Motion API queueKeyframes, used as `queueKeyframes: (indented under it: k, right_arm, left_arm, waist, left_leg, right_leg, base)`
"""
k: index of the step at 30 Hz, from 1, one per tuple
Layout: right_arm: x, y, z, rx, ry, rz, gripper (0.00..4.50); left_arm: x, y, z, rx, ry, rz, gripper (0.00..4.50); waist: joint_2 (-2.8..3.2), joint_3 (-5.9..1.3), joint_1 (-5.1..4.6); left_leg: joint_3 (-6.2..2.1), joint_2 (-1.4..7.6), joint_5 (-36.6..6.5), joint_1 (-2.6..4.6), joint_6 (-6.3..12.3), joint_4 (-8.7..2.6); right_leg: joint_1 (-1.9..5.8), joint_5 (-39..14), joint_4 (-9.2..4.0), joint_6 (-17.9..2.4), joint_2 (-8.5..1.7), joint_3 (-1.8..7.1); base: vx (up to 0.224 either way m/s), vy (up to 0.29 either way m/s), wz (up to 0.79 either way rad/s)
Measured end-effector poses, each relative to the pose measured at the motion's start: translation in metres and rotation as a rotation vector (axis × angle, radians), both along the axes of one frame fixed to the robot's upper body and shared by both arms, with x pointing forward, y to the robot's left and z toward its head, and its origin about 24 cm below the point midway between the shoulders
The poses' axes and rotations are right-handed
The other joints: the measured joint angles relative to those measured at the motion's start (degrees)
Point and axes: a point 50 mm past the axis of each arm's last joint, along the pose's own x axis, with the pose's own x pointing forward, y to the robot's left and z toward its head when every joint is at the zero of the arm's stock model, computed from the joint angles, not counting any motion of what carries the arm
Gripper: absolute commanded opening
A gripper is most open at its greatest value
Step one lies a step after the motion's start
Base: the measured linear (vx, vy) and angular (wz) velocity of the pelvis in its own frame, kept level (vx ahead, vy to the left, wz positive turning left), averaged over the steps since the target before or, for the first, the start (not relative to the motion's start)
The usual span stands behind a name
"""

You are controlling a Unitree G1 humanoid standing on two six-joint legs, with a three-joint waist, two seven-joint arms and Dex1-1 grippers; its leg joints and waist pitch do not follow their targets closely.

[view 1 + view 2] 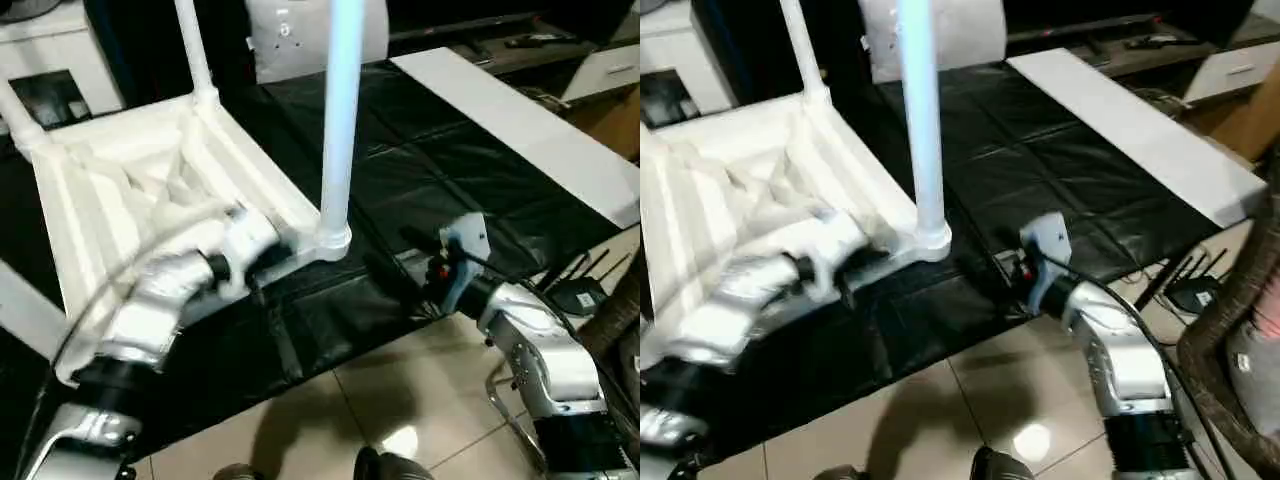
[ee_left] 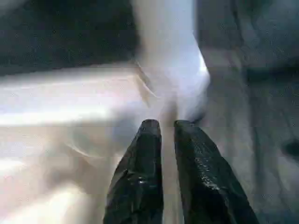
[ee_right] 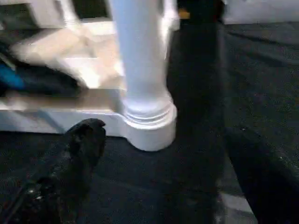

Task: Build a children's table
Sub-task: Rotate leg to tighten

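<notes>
The children's table [image 1: 150, 190] lies upside down on a black mat, its ribbed underside facing up. White legs stand in its corner sockets. The nearest leg [image 1: 340, 120] rises from the socket [image 1: 333, 240] at the near right corner, and another leg [image 1: 195, 50] stands at the far corner. My left gripper [image 1: 265, 262] moves above the table's near rim just left of that socket, its fingers [image 2: 145, 163] a narrow slit apart. My right gripper [image 1: 395, 258] hovers low over the mat just right of the socket, spread wide. One of its fingers [image 3: 84, 140] is clear of the leg [image 3: 140, 56].
A long white board [image 1: 530, 130] lies across the mat at the right. A white cabinet [image 1: 50, 50] stands at the back left and a grey pillow [image 1: 290, 35] behind the table. Cables and a black device [image 1: 575, 290] sit on the tiled floor at the right.
</notes>
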Motion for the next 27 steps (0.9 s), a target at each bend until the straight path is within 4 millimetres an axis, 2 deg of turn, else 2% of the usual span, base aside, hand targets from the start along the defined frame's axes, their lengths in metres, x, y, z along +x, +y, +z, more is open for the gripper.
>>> queueKeyframes:
  k: [2,5,6,8,9,10,11,12,13,14,15,16,17,18,19,20,21,22,23,24,25,26,27]
  right_arm:
    - [-0.003,-0.001,-0.004,-0.015,0.033,-0.052,4.5]
    - [-0.008,0.005,-0.004,0.019,0.021,-0.09,4.5]
    - [-0.008,0.007,-0.001,0.034,0.002,-0.116,4.5]
    - [-0.007,0.009,0.001,0.03,-0.022,-0.145,4.5]
    - [-0.007,0.009,0.002,0.018,-0.036,-0.151,4.5]
    - [-0.007,0.009,0.002,0.012,-0.038,-0.149,4.5]
    - [-0.007,0.011,0.002,0.009,-0.035,-0.143,4.5]
    - [-0.007,0.013,0.002,0.009,-0.035,-0.133,4.5]
    - [-0.008,0.014,0.003,0.003,-0.04,-0.124,4.5]
    - [-0.008,0.015,0.004,-0.004,-0.048,-0.114,4.5]
    - [-0.008,0.013,0.006,-0.015,-0.06,-0.112,4.5]
    - [-0.008,0.011,0.005,-0.033,-0.062,-0.117,4.5]
    - [-0.008,0.012,0.005,-0.04,-0.07,-0.124,4.5]
    - [-0.01,0.011,0.005,-0.047,-0.08,-0.136,4.5]
    - [-0.011,0.008,0.002,-0.055,-0.08,-0.154,4.5]
    - [-0.013,0.005,0.0,-0.067,-0.077,-0.161,4.5]
    - [-0.014,0.004,-0.002,-0.066,-0.083,-0.171,4.5]
    - [-0.014,0.006,0.0,-0.049,-0.1,-0.175,4.5]
    - [-0.013,0.008,0.002,-0.038,-0.118,-0.172,4.5]
    - [-0.015,0.007,0.001,-0.035,-0.116,-0.188,4.5]
    - [-0.016,0.005,-0.002,-0.037,-0.103,-0.199,4.5]
    - [-0.018,0.004,-0.005,-0.037,-0.083,-0.209,4.5]
    - [-0.02,0.004,-0.008,-0.031,-0.063,-0.217,4.5]
  left_arm:
    - [-0.003,0.003,0.007,-0.067,-0.054,0.072,0.96]
    - [-0.014,0.004,0.0,-0.17,-0.047,0.179,0.96]
    - [-0.02,0.0,-0.002,-0.211,-0.05,0.223,0.96]
    - [-0.026,-0.01,-0.001,-0.253,-0.054,0.242,0.96]
    - [-0.029,-0.012,0.002,-0.263,-0.069,0.251,0.96]
    - [-0.03,-0.014,0.003,-0.273,-0.077,0.264,0.96]
    - [-0.033,-0.015,0.002,-0.284,-0.074,0.284,0.96]
    - [-0.036,-0.015,-0.001,-0.287,-0.068,0.305,0.96]
    - [-0.036,-0.017,-0.002,-0.285,-0.06,0.311,0.96]
    - [-0.037,-0.02,-0.002,-0.281,-0.053,0.308,0.96]
    - [-0.037,-0.024,-0.002,-0.276,-0.049,0.3,0.96]
    - [-0.04,-0.029,-0.004,-0.282,-0.038,0.299,0.96]
    - [-0.045,-0.03,-0.01,-0.279,-0.017,0.305,0.96]
    - [-0.047,-0.031,-0.015,-0.262,0.006,0.315,0.96]
    - [-0.046,-0.031,-0.015,-0.253,0.007,0.321,0.96]
    - [-0.047,-0.03,-0.015,-0.249,0.006,0.331,0.96]
    - [-0.048,-0.027,-0.015,-0.239,0.004,0.346,0.96]
    - [-0.051,-0.023,-0.014,-0.235,-0.007,0.359,0.96]
    - [-0.054,-0.019,-0.016,-0.235,-0.003,0.382,0.96]
    - [-0.059,-0.017,-0.022,-0.232,0.02,0.403,0.96]
    - [-0.061,-0.017,-0.024,-0.233,0.029,0.404,0.96]
    - [-0.062,-0.017,-0.023,-0.234,0.027,0.407,0.96]
    - [-0.063,-0.016,-0.021,-0.238,0.02,0.416,0.96]
  waist:
    - [0.0,-0.01,0.21]
    - [-0.06,0.03,0.16]
    - [-0.09,0.08,-0.09]
    - [-0.1,0.08,-0.53]
    - [-0.07,0.09,-0.83]
    - [-0.03,0.11,-1.22]
    - [-0.04,0.15,-1.65]
    - [-0.1,0.22,-1.75]
    - [-0.43,0.25,-1.67]
    - [-1.18,0.37,-1.16]
    - [-1.92,0.6,-0.39]
    - [-2.37,1.08,0.27]
    - [-2.05,0.88,0.3]
    - [-0.7,0.57,-0.13]
    - [-0.59,0.75,-0.36]
    - [-0.35,0.93,0.39]
    - [-0.54,0.77,-0.13]
    - [-2.27,0.71,0.85]
    - [-2.53,0.61,2.52]
    - [-2.11,0.47,3.65]
    - [-1.68,0.26,4.29]
    - [-1.42,0.14,4.41]
    - [-1.18,-0.05,4.35]
  left_leg:
    - [-0.01,0.1,0.0,-0.03,-0.05,-0.1]
    - [0.0,0.24,-0.1,-0.12,-0.1,-0.12]
    - [-0.66,0.16,-0.1,-0.41,-0.1,-0.05]
    - [-2.44,0.15,0.1,-1.32,-0.37,0.27]
    - [-4.05,0.18,0.4,-2.1,-0.78,0.48]
    - [-5.39,0.12,0.6,-2.27,-1.05,0.51]
    - [-6.64,0.04,0.8,-2.27,-1.22,0.5]
    - [-8.31,-0.22,1.0,-2.02,-1.56,0.47]
    - [-9.53,-0.69,1.1,-1.9,-1.62,0.46]
    - [-10.04,-1.05,1.2,-2.04,-1.48,0.44]
    - [-9.37,-1.18,0.7,-2.14,-0.76,2.11]
    - [-6.35,-0.53,-0.7,-2.86,1.29,7.18]
    - [-3.37,-0.95,-1.5,-2.78,2.48,10.56]
    - [-0.76,-2.02,-4.2,-1.33,4.01,8.5]
    - [-0.43,-2.62,-6.0,-0.58,3.78,5.19]
    - [-1.07,-1.41,-5.2,-0.73,4.84,4.36]
    - [-1.29,-1.32,-3.6,-0.19,2.8,4.93]
    - [2.54,-1.13,-3.7,0.92,1.96,5.33]
    - [2.53,-1.24,-3.9,0.65,2.35,5.87]
    - [0.43,-2.32,-4.2,0.12,3.01,5.52]
    - [-0.39,-2.64,-3.7,0.05,2.23,4.4]
    - [-0.6,-2.59,-2.3,0.12,0.38,3.52]
    - [-0.68,-2.39,-1.4,0.0,-0.07,3.05]
  right_leg:
    - [-0.02,0.0,-0.1,0.1,0.15,-0.01]
    - [-0.06,-0.1,-0.27,0.1,0.33,0.02]
    - [0.03,-0.1,-0.29,0.1,0.24,-0.36]
    - [0.25,0.0,-0.47,0.0,0.28,-1.4]
    - [0.29,-0.2,-0.26,-0.2,0.51,-2.21]
    - [0.44,-0.5,0.27,-0.7,0.84,-2.61]
    - [0.42,-1.6,1.28,-2.2,1.42,-2.49]
    - [0.38,-3.8,3.44,-4.8,2.46,-1.76]
    - [0.24,-4.8,4.95,-5.9,3.1,-0.85]
    - [0.2,-5.0,5.95,-5.6,3.49,0.0]
    - [-0.42,-5.8,6.69,-3.5,3.43,-0.59]
    - [-0.55,-6.0,6.71,-3.6,2.78,-2.05]
    - [-0.38,-6.0,5.76,-3.6,2.36,-3.65]
    - [0.91,-5.1,3.24,-1.6,2.75,-5.74]
    - [1.39,-3.9,1.3,0.5,3.1,-6.8]
    - [1.14,-4.3,2.89,4.8,3.83,-5.67]
    - [1.13,-7.4,9.63,5.3,3.66,3.02]
    - [0.11,-10.3,11.03,1.5,2.3,6.88]
    - [0.2,-10.6,11.99,2.2,2.72,8.43]
    - [0.26,-10.6,11.56,2.2,3.16,8.78]
    - [0.15,-10.6,11.31,2.3,3.75,9.1]
    - [0.16,-10.1,11.03,2.2,4.06,9.21]
    - [0.21,-9.3,10.25,1.6,4.5,9.34]
  base:
    - [0.0,0.0,0.0]
    - [0.0,0.0,0.0]
    - [0.0,0.0,0.0]
    - [-0.007,-0.032,0.17]
    - [-0.014,-0.065,0.35]
    - [0.018,-0.092,0.53]
    - [0.029,-0.137,0.61]
    - [0.029,-0.137,0.61]
    - [-0.001,-0.196,0.71]
    - [-0.023,-0.268,0.88]
    - [-0.023,-0.268,0.88]
    - [-0.101,-0.29,0.7]
    - [-0.029,-0.226,0.5]
    - [-0.029,-0.226,0.5]
    - [0.043,-0.184,0.78]
    - [0.051,-0.162,0.92]
    - [0.051,-0.162,0.92]
    - [0.105,-0.096,0.68]
    - [0.025,-0.114,0.25]
    - [0.025,-0.114,0.25]
    - [-0.03,-0.129,0.06]
    - [-0.042,-0.063,0.19]
    - [-0.042,-0.063,0.19]
